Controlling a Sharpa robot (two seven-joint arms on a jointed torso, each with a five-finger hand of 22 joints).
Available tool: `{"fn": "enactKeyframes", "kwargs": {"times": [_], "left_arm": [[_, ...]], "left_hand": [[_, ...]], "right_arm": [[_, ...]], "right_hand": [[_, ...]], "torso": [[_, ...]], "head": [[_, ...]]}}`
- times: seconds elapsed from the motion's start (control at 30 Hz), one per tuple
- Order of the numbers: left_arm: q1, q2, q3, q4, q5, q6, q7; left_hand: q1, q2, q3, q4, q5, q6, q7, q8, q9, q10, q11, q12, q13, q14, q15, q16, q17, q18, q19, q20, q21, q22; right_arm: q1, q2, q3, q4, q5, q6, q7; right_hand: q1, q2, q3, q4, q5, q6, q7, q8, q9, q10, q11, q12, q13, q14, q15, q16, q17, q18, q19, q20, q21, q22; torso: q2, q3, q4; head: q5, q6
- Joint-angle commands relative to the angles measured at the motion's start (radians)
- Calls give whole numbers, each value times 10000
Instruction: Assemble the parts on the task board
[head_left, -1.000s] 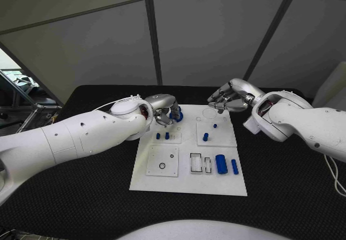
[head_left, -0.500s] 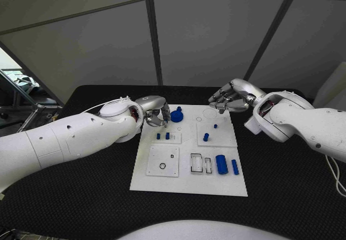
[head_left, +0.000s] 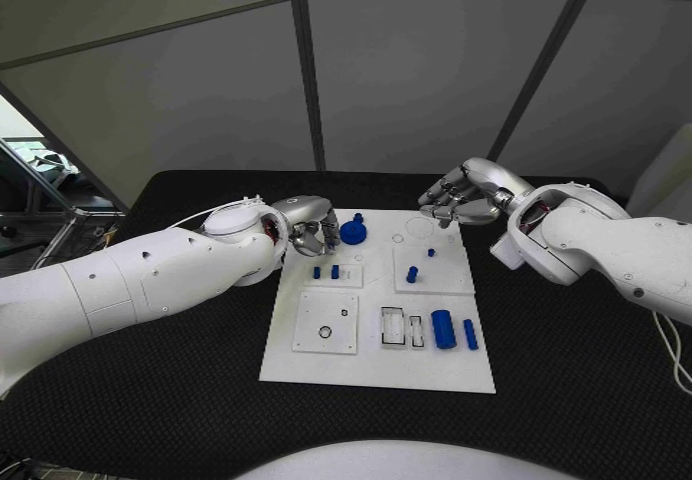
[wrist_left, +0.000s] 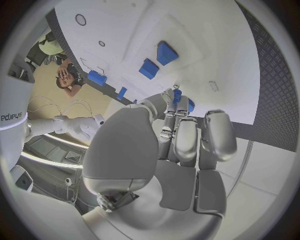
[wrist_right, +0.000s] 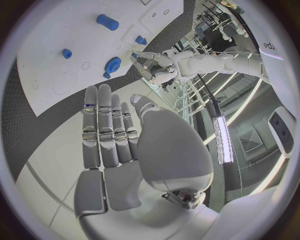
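On the task board (head_left: 378, 372), the blue round knob (head_left: 353, 234) stands just beside the left hand (head_left: 309, 233), whose curled fingers hold a small blue part. The right hand (head_left: 459, 200) hovers near, fingers together, empty. Several blue parts (head_left: 453, 329) lie loose; assembly seems far from finished.

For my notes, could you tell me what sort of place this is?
Probably a robotics lab test cell: grey partition panels behind a black table, with a white task board of blue parts.

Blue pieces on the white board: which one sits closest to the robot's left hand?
The round blue gear-like piece at the board's far end, right beside the left hand; the other blue pieces lie nearer the robot.
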Motion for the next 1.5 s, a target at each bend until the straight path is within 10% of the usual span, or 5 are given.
{"fn": "enactKeyframes", "kwargs": {"times": [0.03,1.5], "left_arm": [[0,38,10,-54,73,229,-91],[-19,194,3,-223,216,732,-203]], "left_hand": [[-86,3,34,19,16,-10,52,-45,-10,62,19,-54,18,98,-5,46,-6,-442,110,-37,10,13],[-515,-203,-153,113,12,-386,153,-417,-120,-312,171,-607,-71,86,119,83,-79,-442,84,37,-62,1]], "right_arm": [[20,-17,8,25,-44,-86,84],[20,25,8,-18,-52,-122,67]], "right_hand": [[101,36,50,-6,52,55,35,-36,14,52,6,-32,-16,35,-2,-56,17,35,88,-5,-55,-11],[107,40,65,-15,79,63,32,-33,15,60,3,-30,-24,47,-6,-67,25,35,101,-10,-60,-13]], "torso": [[-8,7,14],[0,-2,11]], "head": [[4,4],[-25,-49]]}}
